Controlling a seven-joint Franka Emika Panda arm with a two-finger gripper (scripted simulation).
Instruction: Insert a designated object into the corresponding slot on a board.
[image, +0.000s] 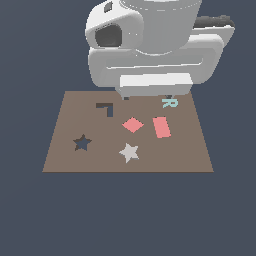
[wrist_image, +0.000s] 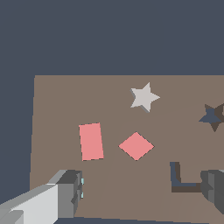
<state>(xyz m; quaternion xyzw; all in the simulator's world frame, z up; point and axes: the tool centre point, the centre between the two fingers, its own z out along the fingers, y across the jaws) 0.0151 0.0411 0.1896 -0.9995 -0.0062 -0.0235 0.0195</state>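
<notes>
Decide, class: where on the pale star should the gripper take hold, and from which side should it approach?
Come straight down from above: the pale star lies flat on the board, so only its thin edges offer grip. Probably close the open gripper across its narrow centre, fingers set into two opposite notches between points. The pink diamond sits clear of it.

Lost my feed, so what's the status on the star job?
Gripper open, empty, above the board. Star loose on the board, slot empty. Diamond and rectangle nearby, not blocking.
</notes>
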